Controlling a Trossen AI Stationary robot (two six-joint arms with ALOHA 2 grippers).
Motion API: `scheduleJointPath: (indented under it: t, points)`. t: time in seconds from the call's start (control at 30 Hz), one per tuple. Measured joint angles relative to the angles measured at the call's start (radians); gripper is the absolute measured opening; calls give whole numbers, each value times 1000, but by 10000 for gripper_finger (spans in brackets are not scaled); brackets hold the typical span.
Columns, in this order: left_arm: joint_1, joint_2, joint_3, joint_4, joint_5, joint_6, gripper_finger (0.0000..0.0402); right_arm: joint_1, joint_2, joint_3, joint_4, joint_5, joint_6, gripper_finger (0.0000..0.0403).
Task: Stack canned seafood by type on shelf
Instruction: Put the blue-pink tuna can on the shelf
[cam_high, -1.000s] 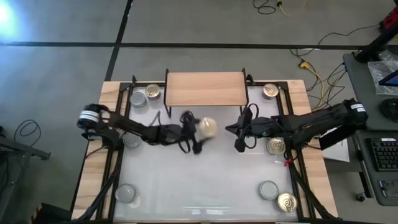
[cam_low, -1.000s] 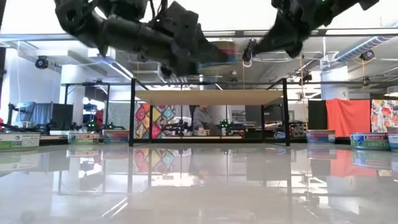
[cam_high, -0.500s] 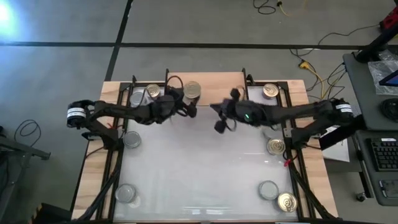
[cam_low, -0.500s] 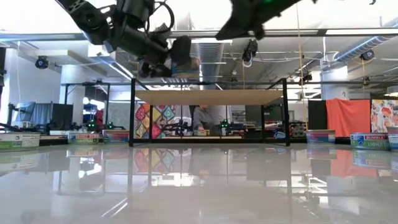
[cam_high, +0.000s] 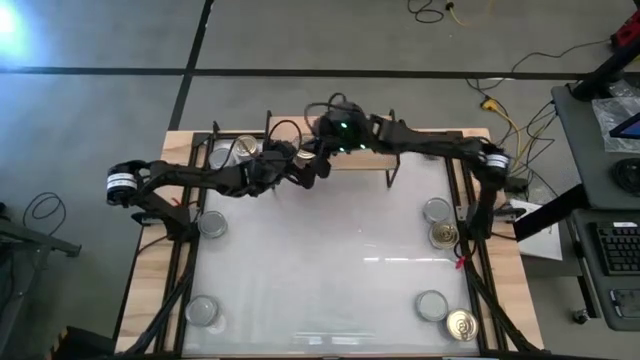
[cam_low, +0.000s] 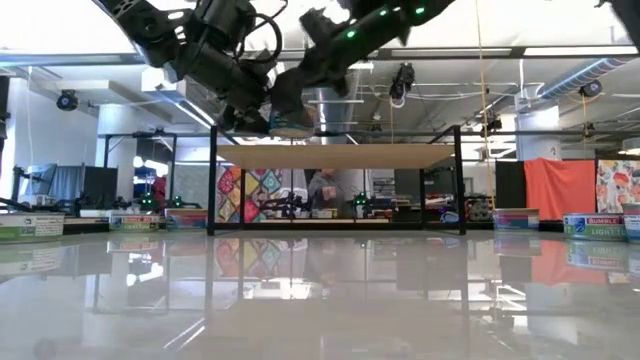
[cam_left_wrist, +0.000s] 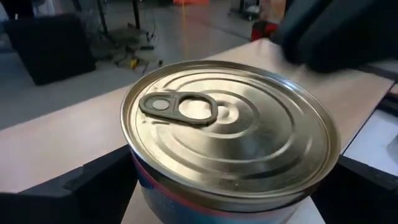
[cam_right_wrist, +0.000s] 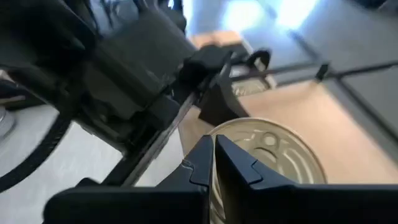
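Note:
A round tin (cam_left_wrist: 230, 130) with a gold-tinted pull-tab lid stands between the fingers of my left gripper (cam_high: 300, 165), over the front left part of the wooden shelf (cam_high: 365, 160). The low view shows the tin (cam_low: 292, 118) right at the board's top edge; I cannot tell whether it rests on the board. My right gripper (cam_right_wrist: 214, 158) is shut. It has reached across the shelf, and its tips hang just over the rim of the tin's lid (cam_right_wrist: 273, 155). In the left wrist view it shows as a dark blur beyond the tin. My left gripper's fingers (cam_left_wrist: 93, 180) flank the tin's side wall, one on each side, coming about level from the table's left. The tin stands upright between them. I cannot tell whether the fingers touch the wall. Whether my right gripper touches the lid I cannot tell either.
Several more tins sit around the white table: two left of the shelf (cam_high: 245, 148), one at the left edge (cam_high: 212, 224), one near left (cam_high: 203, 310), two at the right (cam_high: 443, 235), two near right (cam_high: 461, 325). The table's middle (cam_high: 330, 260) is bare.
My left gripper has carried the tin from over the table's middle toward the far edge, to the shelf's front left, and is still moving. My right gripper has swung from the table's right middle up and across the shelf to the tin.

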Motion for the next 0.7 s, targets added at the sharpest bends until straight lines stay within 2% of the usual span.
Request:
scheduleJointPath:
  t: [0.2,0.3,0.47,0.7]
  points:
    - [22,6,122,-341,-2,-76,399,-28,132,185,-187,-24,-15,12]
    - [26,20,179,-447,-10,-73,399,-26,179,243,-250,-31,-30,12]
    - [26,43,221,-491,-13,-36,400,-28,233,314,-315,-62,-40,12]
    - [26,44,217,-495,-13,-5,400,-32,239,310,-312,-58,-56,12]
